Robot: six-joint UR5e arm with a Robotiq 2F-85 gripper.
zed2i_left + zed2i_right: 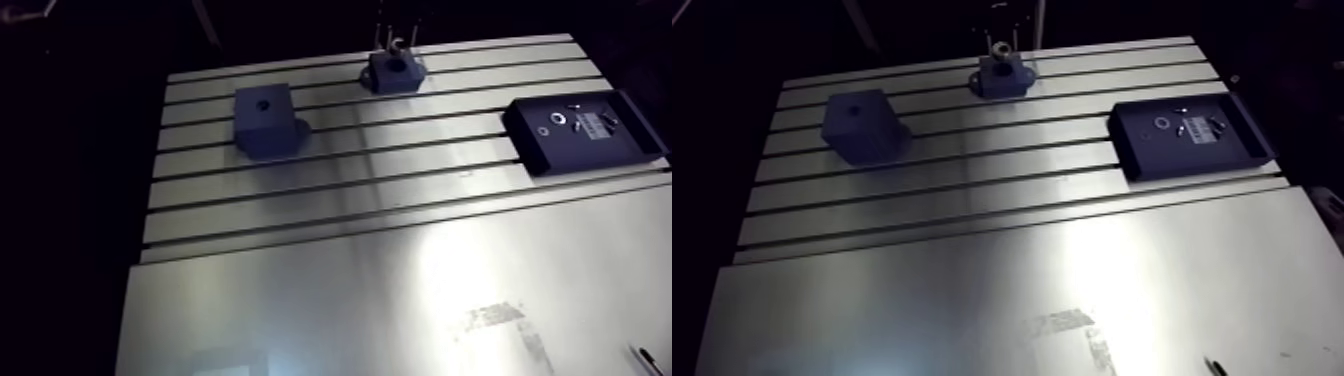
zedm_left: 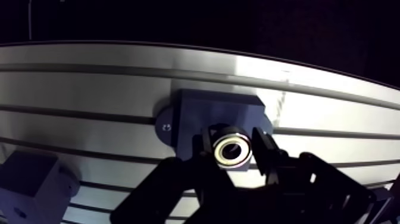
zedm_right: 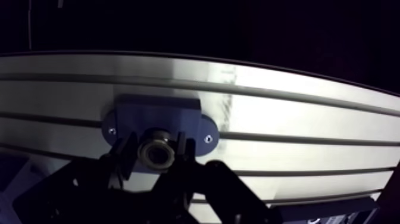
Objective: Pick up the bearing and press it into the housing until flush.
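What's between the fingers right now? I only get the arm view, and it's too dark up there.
Observer: In the wrist view the fingers are shut on the bearing, a bright metal ring.
Operator: Where is it relative to the housing?
Observer: It overlaps the housing's edge nearest the gripper. The bore does not show there, so I cannot tell whether the bearing is seated.
Operator: Housing fixed down?
Observer: A screw head shows in each flange ear, one ear on either side of the block.
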